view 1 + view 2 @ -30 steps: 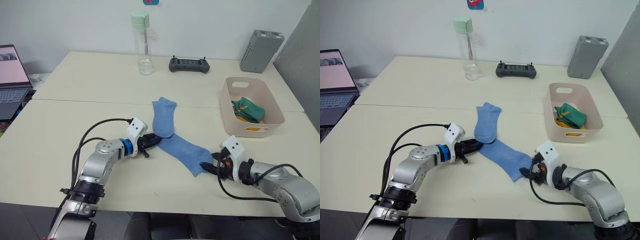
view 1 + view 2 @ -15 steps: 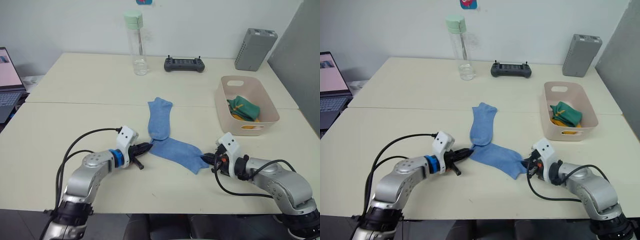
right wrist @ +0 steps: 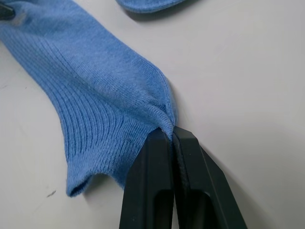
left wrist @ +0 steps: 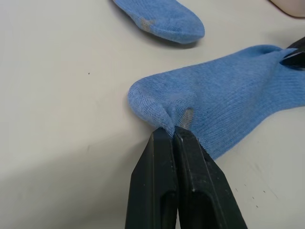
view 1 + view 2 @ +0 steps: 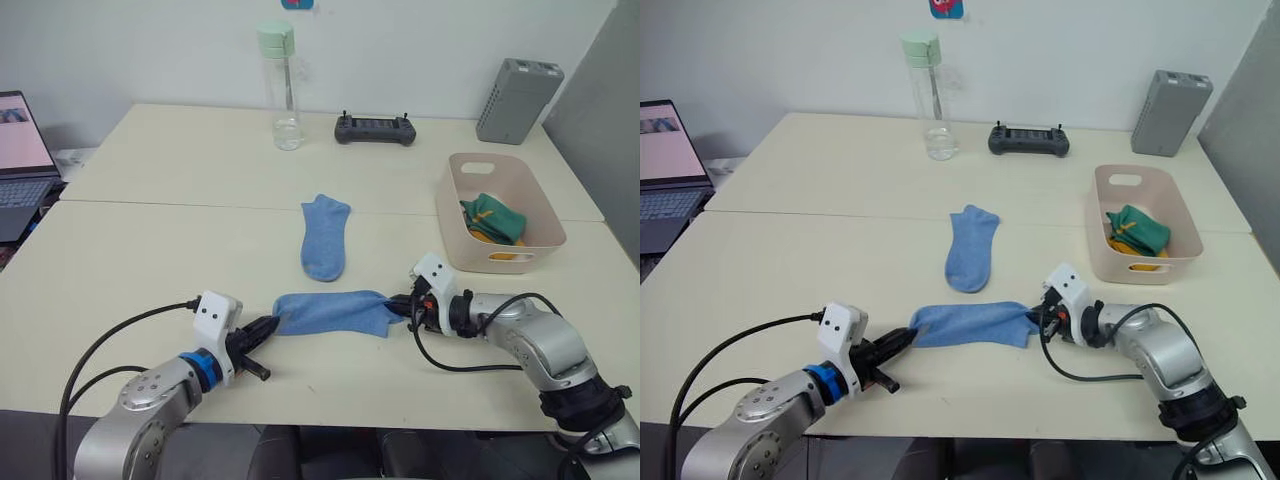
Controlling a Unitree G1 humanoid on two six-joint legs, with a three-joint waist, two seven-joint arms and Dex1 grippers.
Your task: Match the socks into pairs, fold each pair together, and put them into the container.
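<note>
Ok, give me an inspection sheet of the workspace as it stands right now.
Surface: pale table, a seam running across it.
Job's things: one blue sock stretched flat between both grippers; second blue sock lying apart behind it; pink tub on the right with green socks over yellow socks.
Clutter: water bottle, black controller, grey box along the far edge.
Grippers: left gripper shut on the sock's toe end; right gripper shut on its cuff end.
Cables: black cables looping off both forearms, resting on the table.
Surroundings: open laptop at far left; white wall behind.
</note>
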